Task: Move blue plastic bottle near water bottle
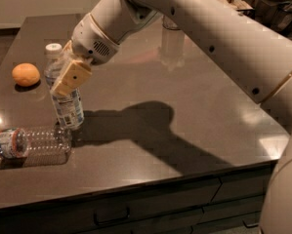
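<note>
The blue plastic bottle [66, 106] stands slightly tilted on the dark table, white cap at top, label around its middle. My gripper [62, 79] is opening at the bottle's upper half; one tan finger [71, 77] lies across its front. The water bottle [31, 143] lies on its side at the front left, its red-and-blue label end pointing left. The blue bottle's base sits right beside the water bottle's right end; I cannot tell if they touch.
An orange [26, 74] sits at the left, behind the bottles. A clear glass [172, 43] stands at the back middle. The table's front edge [135, 184] runs above drawers. My arm spans from the upper right.
</note>
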